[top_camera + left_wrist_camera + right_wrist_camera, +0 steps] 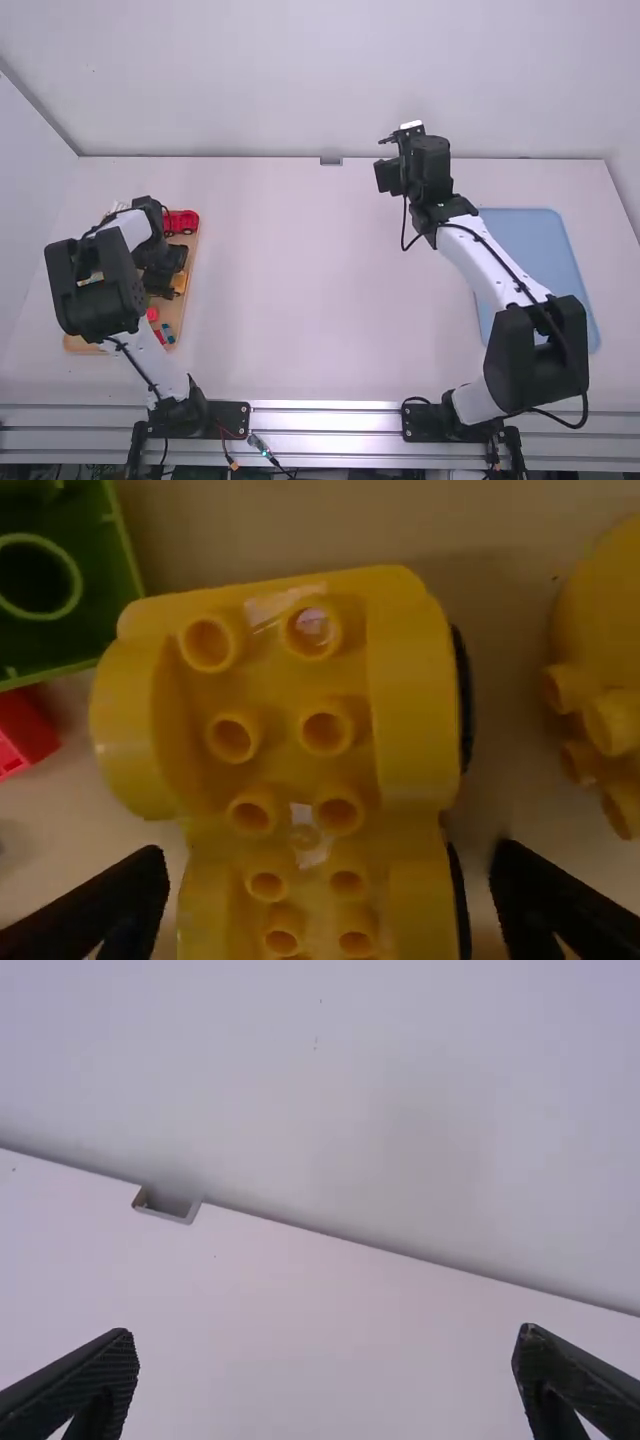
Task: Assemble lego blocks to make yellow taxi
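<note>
Biggest thing here is the white desk (320,280), with a pale wall (300,80) behind it. Then the two arms: the right one (540,345) stretches up toward the desk's far edge, and the left one (95,290) is bent over the stuff on the left side. A flat blue tray (535,235) sits on the right, partly behind the right arm, and a smaller wooden tray (82,346) is on the left under the left arm. The right gripper (387,143) is wide open, nothing in it. The left gripper (165,292) is open too, one finger on each side of the yellow Duplo-style car base (285,765), with a bit of space on both sides, so no grip on it. That base lies studs up on the wooden tray, dark wheels on one side. Also on that tray: a red toy car (181,222) at the far right corner, a green block (75,630) lying hollow side up near the base, and a rounded yellow piece (612,600) off its other side. It's pretty murky down there, but the little red bit (22,730) by the green one looks like another block.
</note>
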You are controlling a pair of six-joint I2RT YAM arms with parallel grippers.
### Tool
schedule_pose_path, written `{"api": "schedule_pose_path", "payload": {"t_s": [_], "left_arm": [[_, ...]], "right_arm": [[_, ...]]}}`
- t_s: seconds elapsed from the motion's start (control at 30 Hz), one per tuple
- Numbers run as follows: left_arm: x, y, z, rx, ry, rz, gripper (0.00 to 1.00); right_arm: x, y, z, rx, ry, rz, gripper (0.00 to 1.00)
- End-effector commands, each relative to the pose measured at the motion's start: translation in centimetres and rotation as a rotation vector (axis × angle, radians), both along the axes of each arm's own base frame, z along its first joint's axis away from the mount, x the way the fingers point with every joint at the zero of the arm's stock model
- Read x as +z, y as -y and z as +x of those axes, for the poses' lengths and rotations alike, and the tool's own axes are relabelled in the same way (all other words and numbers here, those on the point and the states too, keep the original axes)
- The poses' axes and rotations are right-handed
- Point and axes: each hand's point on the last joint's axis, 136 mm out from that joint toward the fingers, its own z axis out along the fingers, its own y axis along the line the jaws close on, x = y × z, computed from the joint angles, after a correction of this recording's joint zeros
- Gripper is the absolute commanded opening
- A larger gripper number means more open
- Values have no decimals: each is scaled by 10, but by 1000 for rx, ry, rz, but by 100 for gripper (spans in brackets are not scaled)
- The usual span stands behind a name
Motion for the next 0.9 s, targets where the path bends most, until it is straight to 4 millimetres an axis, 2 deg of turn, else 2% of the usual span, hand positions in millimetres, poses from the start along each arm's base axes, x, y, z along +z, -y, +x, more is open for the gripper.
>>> {"api": "schedule_pose_path", "payload": {"t_s": [0.0, 0.07, 0.13, 0.33, 0.57, 0.6, 0.63, 0.67, 0.87], "left_arm": [[-12, 6, -11, -1, -38, -24, 77], [-13, 10, -10, -1, -31, -42, 70], [-14, 12, -10, 0, -26, -56, 52], [-14, 13, -11, 3, -27, -59, 44], [-14, 15, -16, 46, -46, -64, 51], [-14, 15, -16, 46, -46, -64, 65], [-14, 15, -16, 46, -48, -65, 73], [-15, 16, -17, 46, -48, -68, 76], [-23, 22, -15, 43, -20, -86, 74]], "right_arm": [[14, 0, 7, -7, 32, 8, 99], [14, 0, 7, -9, 32, 8, 99], [15, -2, 7, -3, 33, 8, 99], [14, -1, 7, -5, 32, 8, 99], [14, -1, 7, -5, 31, 7, 99], [14, -1, 7, -6, 32, 8, 99], [14, 0, 7, -8, 31, 7, 99], [14, 0, 7, -7, 31, 7, 99], [14, 0, 7, -7, 31, 7, 99]]}}
